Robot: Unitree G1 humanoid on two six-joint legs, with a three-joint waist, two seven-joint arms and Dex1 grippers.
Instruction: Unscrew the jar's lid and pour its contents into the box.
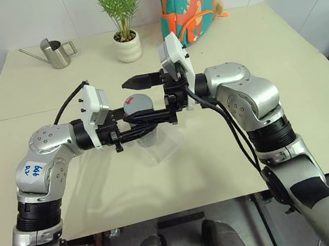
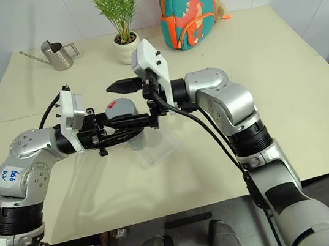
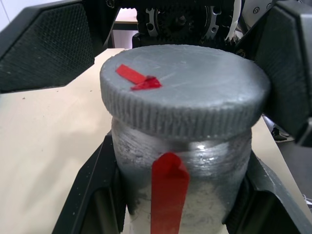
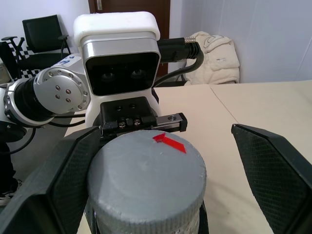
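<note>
The jar point(image 3: 185, 195), silver-grey with a red stripe down its side, is held upright above the table point(image 1: 276, 44), clamped low on its body between the two black fingers of the left hand point(image 1: 152, 123). That hand reaches in level from the robot's left. The lid point(image 3: 187, 95) is on the jar: a flat grey cap with a ribbed edge and a small red mark on top, slightly wider than the jar's body.

The right hand point(image 4: 161, 170) comes in level from the opposite side, at the height of the lid. Its fingers point(image 4: 278, 170) stand wide apart, one on each side of the lid. One sits close against the cap's edge, though whether it touches cannot be told; the other is clear of it.

Just below the left hand, the box point(image 1: 165, 146) of clear plastic lies on the table. The jar's contents cannot be seen.

Well beyond both hands, at the far side of the table, stand a steel watering can point(image 1: 56, 52), a potted plant point(image 1: 126, 39) in a white pot, and a teal backpack point(image 1: 187, 5) with an orange dinosaur on it.
</note>
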